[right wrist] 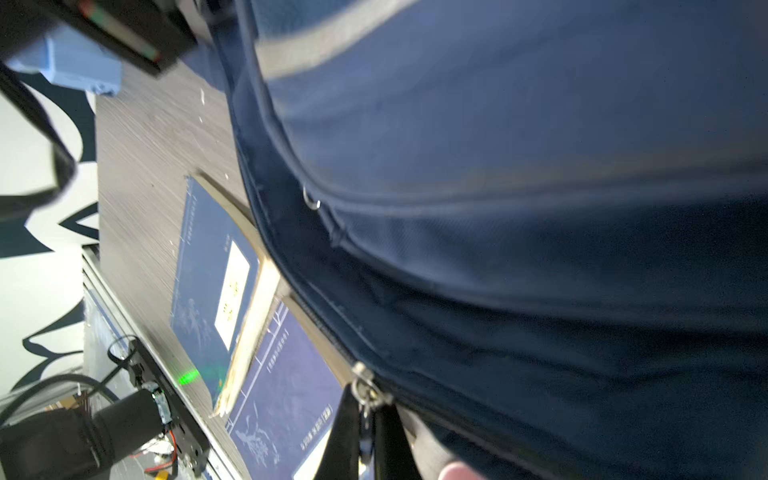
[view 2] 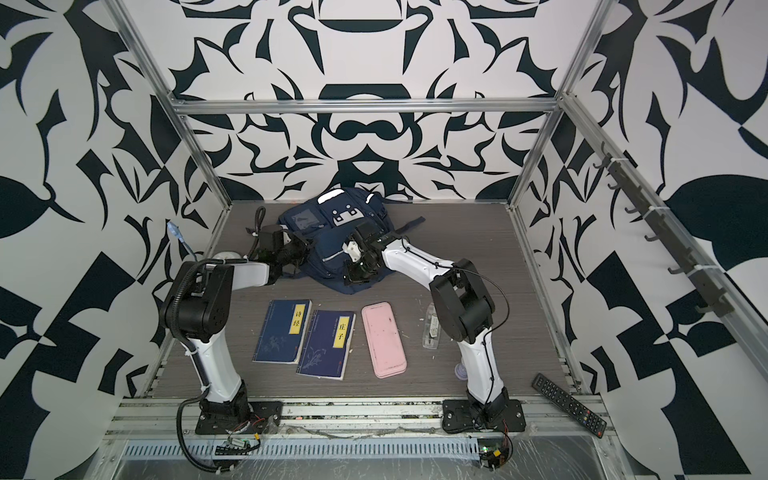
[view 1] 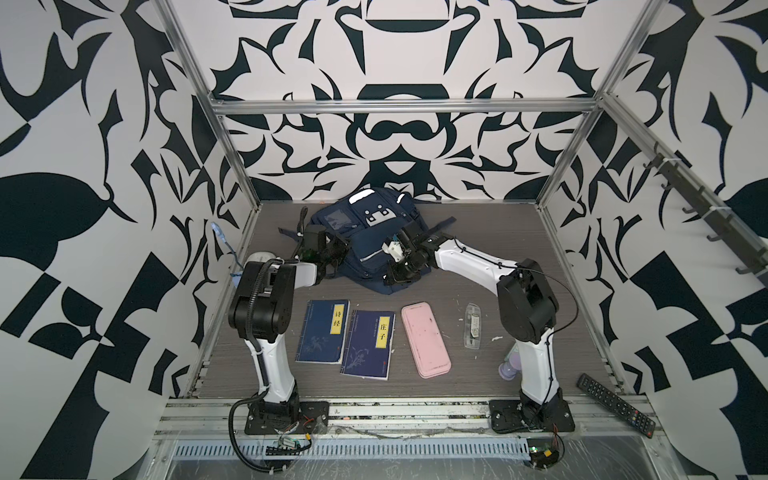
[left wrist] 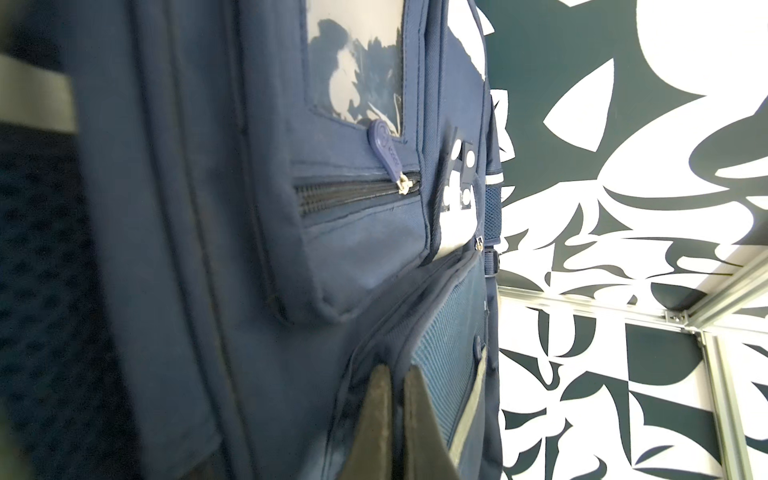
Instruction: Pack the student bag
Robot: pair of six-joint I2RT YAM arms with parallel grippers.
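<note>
The student bag [view 1: 365, 237] [view 2: 332, 232] is a navy backpack lying at the back middle of the table in both top views. My left gripper [view 1: 338, 249] [view 2: 305, 247] is at its left side. In the left wrist view that gripper [left wrist: 397, 374] is shut, its tips pinching a piped seam of the bag [left wrist: 249, 249]. My right gripper [view 1: 395, 272] [view 2: 351, 274] reaches in from the right at the bag's front edge. In the right wrist view it [right wrist: 365, 409] is shut on the metal zip pull [right wrist: 365, 388] of the bag [right wrist: 519, 208].
In front of the bag lie two navy books [view 1: 323, 331] [view 1: 369, 344], a pink case [view 1: 425, 339] and a clear case [view 1: 473, 325]. A purple bottle [view 1: 510, 368] stands by the right arm's base. A black remote [view 1: 615, 404] lies on the front rail at the right.
</note>
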